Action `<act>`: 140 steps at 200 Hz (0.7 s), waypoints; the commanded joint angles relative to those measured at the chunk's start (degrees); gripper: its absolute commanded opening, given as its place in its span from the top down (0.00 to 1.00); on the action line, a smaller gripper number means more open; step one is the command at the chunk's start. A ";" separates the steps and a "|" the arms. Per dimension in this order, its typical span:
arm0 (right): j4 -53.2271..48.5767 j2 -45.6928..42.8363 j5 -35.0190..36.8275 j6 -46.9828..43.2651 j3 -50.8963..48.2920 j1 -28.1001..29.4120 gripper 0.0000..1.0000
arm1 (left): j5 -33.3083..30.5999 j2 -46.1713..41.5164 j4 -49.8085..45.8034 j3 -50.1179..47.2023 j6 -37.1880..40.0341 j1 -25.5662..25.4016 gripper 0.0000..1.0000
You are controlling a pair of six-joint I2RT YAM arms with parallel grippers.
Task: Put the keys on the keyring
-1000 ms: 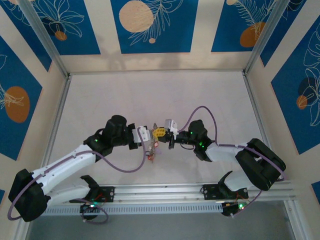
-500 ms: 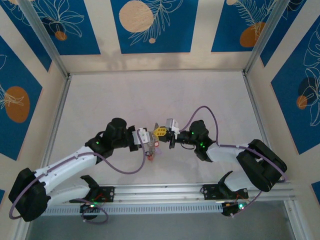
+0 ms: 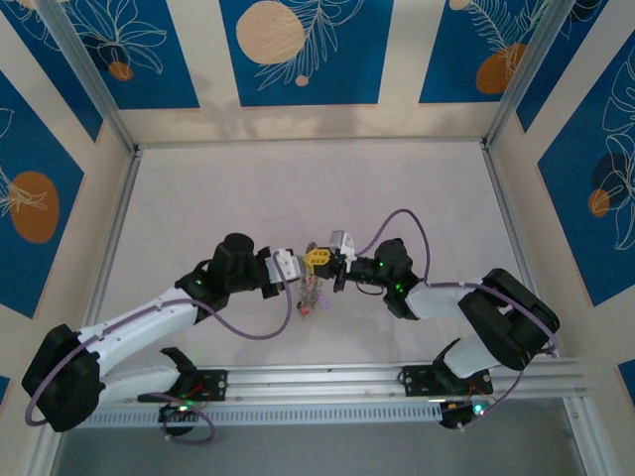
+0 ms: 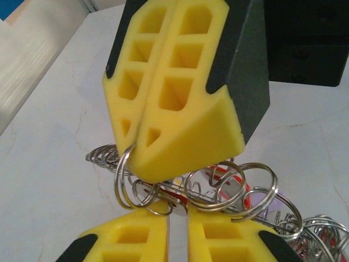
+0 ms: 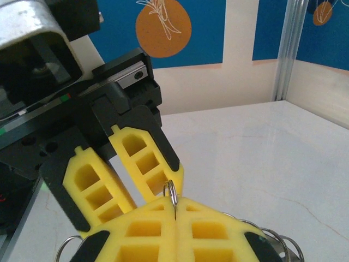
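My left gripper (image 4: pixel 178 214) and right gripper (image 5: pixel 174 205) meet tip to tip above the table's middle. The left one (image 3: pixel 301 268) is slightly open at the edge of the flat grey keyring (image 4: pixel 175 207). Several small split rings (image 4: pixel 240 191) and a red tag (image 4: pixel 249 197) are strung along it. The right gripper's fingers (image 4: pixel 180 131) come in from the right, shut on one small split ring (image 5: pixel 171 191), which loops round their tip (image 4: pixel 121 177). The keys (image 3: pixel 310 297) dangle in a bunch below the two grippers. The left fingers (image 5: pixel 146 162) stand just behind the right fingertips.
The white table (image 3: pixel 298 188) is walled by aluminium posts (image 3: pixel 506 94) and blue-patterned panels. Both arm bases sit on the rail (image 3: pixel 327 382) at the near edge. A purple cable (image 3: pixel 402 220) arcs over the right arm.
The right gripper stays shut; the left is slightly open. The left arm has edged right and the dangling keys have shifted right with it; the right gripper has nudged slightly toward it.
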 commanded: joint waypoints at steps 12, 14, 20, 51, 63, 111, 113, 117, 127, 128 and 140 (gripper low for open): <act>6.37 -0.11 1.01 0.97 0.74 0.94 1.00 | 0.68 -4.51 1.27 -2.06 -1.45 -1.74 0.79; 6.47 -0.16 0.97 0.91 0.65 0.93 1.00 | 0.35 -5.01 1.22 -2.22 -1.45 -1.75 0.76; 6.78 -0.23 0.67 0.75 0.34 0.85 1.00 | -1.27 -6.57 0.93 -2.76 -1.53 -1.69 0.70; 7.20 -0.68 -1.72 -0.35 -0.62 0.40 1.00 | -7.86 -12.80 -5.22 -2.88 -1.39 -0.22 0.63; 7.39 -0.80 -3.12 -0.79 -0.72 0.23 1.00 | -8.06 -14.79 -6.86 -2.52 -1.78 0.69 0.62; 7.59 -0.60 -6.66 -1.93 -0.13 0.13 1.00 | -0.82 -14.14 -11.10 1.63 -3.40 2.21 0.59; 7.59 -0.64 -6.79 -1.97 -0.14 0.13 1.00 | -0.68 -13.86 -11.25 1.86 -3.56 2.21 0.59; 7.51 -0.52 -7.05 -2.03 -0.01 0.22 1.00 | -0.38 -13.26 -11.49 2.38 -3.78 2.21 0.59; 7.48 -0.51 -7.35 -2.27 0.17 0.27 1.00 | 0.40 -11.68 -11.81 3.26 -4.13 2.23 0.60; 7.49 -0.45 -7.28 -2.32 0.22 0.24 1.00 | 0.48 -11.53 -11.85 3.32 -4.15 2.26 0.60; 7.49 -0.40 -7.32 -2.41 0.32 0.31 1.00 | 1.22 -10.28 -11.34 3.81 -4.50 2.29 0.60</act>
